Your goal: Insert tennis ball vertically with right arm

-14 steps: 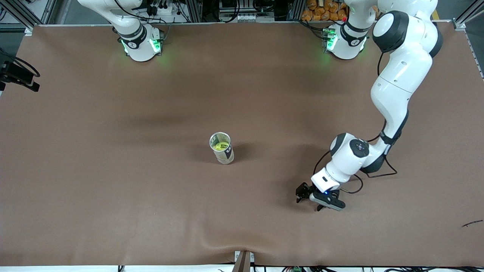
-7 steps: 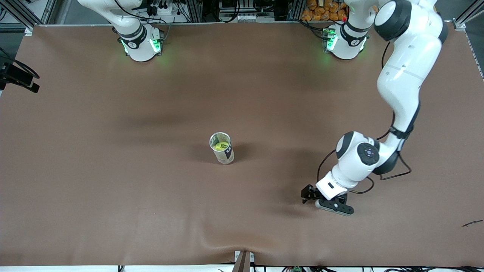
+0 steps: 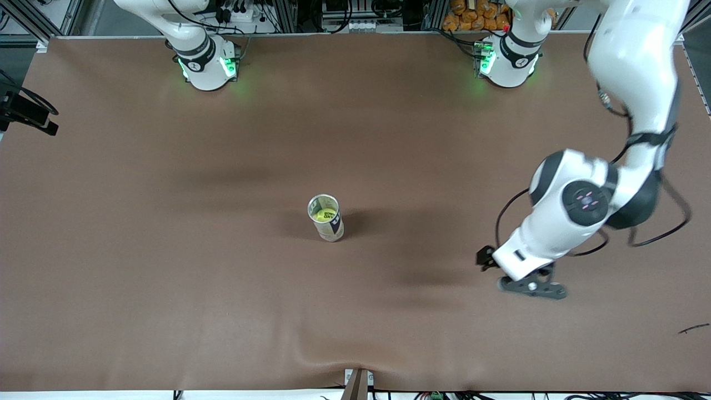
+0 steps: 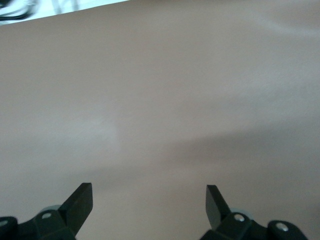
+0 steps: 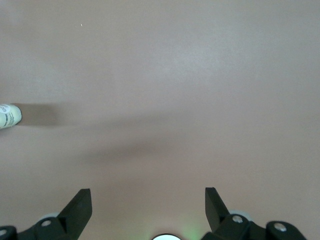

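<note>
The table (image 3: 166, 289) was covered in plain brown cloth, with my two bases at the edge farthest from the front camera. Near the middle of it stood an upright, clear cylindrical can with a dark label (image 3: 326, 218), its mouth open, and a yellow-green tennis ball (image 3: 323, 214) sat inside it. In my right wrist view only a bit of that can showed at the picture's edge (image 5: 9, 115). My right hand (image 5: 148, 200) hung above bare cloth with its dark fingers (image 5: 80, 202) spread apart and nothing between them; the front camera showed only part of it, at the left edge of its picture. My left hand (image 3: 522, 280) was well apart from the can, over the cloth toward the left arm's end of the table, also spread wide and empty (image 4: 149, 197).
</note>
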`<state>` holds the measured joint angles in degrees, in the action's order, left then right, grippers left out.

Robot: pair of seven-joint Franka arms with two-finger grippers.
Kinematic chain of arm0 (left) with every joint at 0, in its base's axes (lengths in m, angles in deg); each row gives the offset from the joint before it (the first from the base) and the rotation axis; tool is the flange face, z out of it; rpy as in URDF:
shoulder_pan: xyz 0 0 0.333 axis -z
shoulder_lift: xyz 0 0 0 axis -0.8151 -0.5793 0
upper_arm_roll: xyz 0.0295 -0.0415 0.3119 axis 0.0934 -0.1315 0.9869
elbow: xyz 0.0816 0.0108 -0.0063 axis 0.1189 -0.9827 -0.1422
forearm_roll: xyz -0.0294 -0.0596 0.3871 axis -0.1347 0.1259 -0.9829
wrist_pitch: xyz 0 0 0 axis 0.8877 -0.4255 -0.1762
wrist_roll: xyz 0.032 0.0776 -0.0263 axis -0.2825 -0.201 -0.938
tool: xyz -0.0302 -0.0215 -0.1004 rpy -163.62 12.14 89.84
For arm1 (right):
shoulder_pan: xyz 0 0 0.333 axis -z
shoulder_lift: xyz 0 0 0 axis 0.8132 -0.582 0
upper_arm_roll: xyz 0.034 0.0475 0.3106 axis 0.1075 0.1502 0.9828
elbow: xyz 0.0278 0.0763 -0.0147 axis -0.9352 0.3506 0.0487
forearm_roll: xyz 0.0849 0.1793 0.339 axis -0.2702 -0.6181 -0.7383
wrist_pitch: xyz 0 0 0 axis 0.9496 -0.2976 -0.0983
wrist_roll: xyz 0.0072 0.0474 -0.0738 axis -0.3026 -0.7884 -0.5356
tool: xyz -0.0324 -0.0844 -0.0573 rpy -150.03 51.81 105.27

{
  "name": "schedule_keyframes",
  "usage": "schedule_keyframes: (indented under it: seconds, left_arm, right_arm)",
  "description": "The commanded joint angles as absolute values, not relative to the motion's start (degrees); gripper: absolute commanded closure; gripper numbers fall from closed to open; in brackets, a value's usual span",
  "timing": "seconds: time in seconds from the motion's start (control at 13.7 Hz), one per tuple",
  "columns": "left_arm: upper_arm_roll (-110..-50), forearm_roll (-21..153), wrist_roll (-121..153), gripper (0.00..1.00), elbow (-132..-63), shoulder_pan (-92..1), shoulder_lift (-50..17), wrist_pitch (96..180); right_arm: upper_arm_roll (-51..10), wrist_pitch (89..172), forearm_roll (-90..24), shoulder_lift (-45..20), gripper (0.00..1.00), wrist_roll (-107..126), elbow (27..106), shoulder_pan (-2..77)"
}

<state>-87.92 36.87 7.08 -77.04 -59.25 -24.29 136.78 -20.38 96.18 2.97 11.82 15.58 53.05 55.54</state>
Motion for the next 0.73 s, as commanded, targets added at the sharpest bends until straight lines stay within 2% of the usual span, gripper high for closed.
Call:
schedule_keyframes:
  seconds: [0.0,0.29,0.51,0.66]
  left_arm:
    - [-88.01,38.79,7.79,0.0,-79.25,-61.54,-15.61,128.0]
    - [-88.09,40.64,9.53,0.0,-78.99,-64.61,-8.58,117.63]
    - [-88.01,44.32,10.6,0.0,-78.9,-67.42,-3.13,116.29]
    - [-87.66,44.33,10.95,0.0,-78.99,-68.74,-0.05,109.99]
  right_arm:
    - [-20.12,95.22,3.01,11.44,0.0,16.44,51.87,55.73]
    - [-19.86,95.22,3.01,11.52,0.0,16.96,51.87,55.38]
    - [-20.12,95.22,3.27,11.44,0.0,16.52,51.87,55.82]
    - [-20.12,95.22,3.1,11.44,0.0,16.52,51.87,55.82]
